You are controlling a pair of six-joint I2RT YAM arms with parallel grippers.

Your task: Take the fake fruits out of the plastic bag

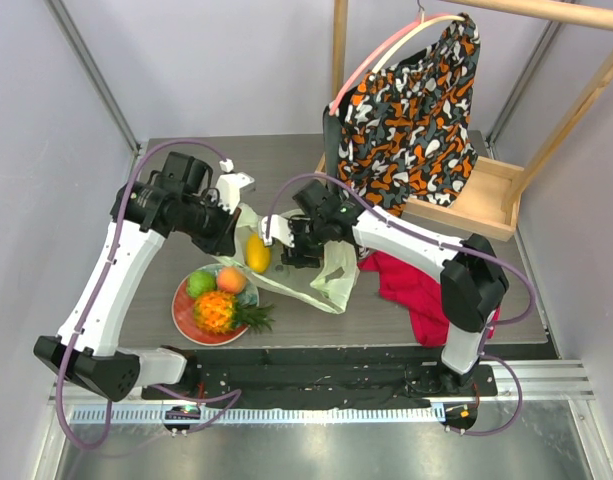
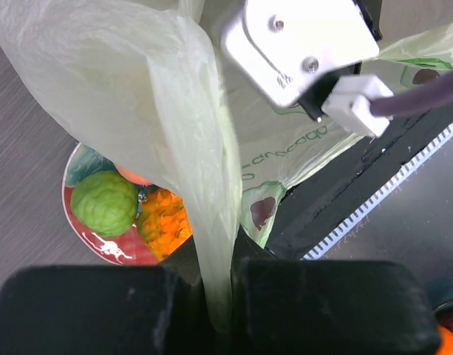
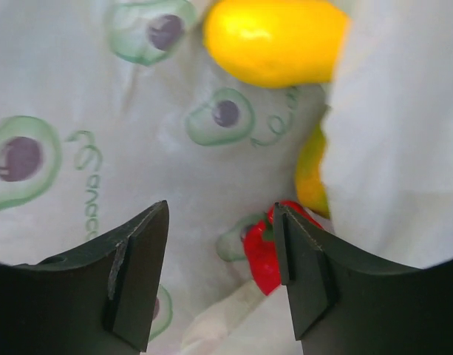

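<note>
The pale yellow-green plastic bag (image 1: 331,280) lies mid-table. My left gripper (image 1: 230,240) is shut on a bunched fold of the bag (image 2: 211,222) and holds it up. My right gripper (image 1: 286,250) is open inside the bag's mouth, its jaws wide apart (image 3: 220,259). A yellow mango (image 1: 257,252) lies at the bag's opening; it shows in the right wrist view (image 3: 274,41). A second mango (image 3: 309,177) and a red piece (image 3: 263,248) lie deeper in the bag, the red piece below my right finger. The pineapple (image 1: 218,312), green fruit (image 1: 200,283) and peach (image 1: 231,279) sit on the plate.
The red-and-teal plate (image 1: 184,320) is at the front left. A red cloth (image 1: 416,290) lies right of the bag. A patterned garment (image 1: 411,110) hangs from a wooden rack (image 1: 476,195) at the back right.
</note>
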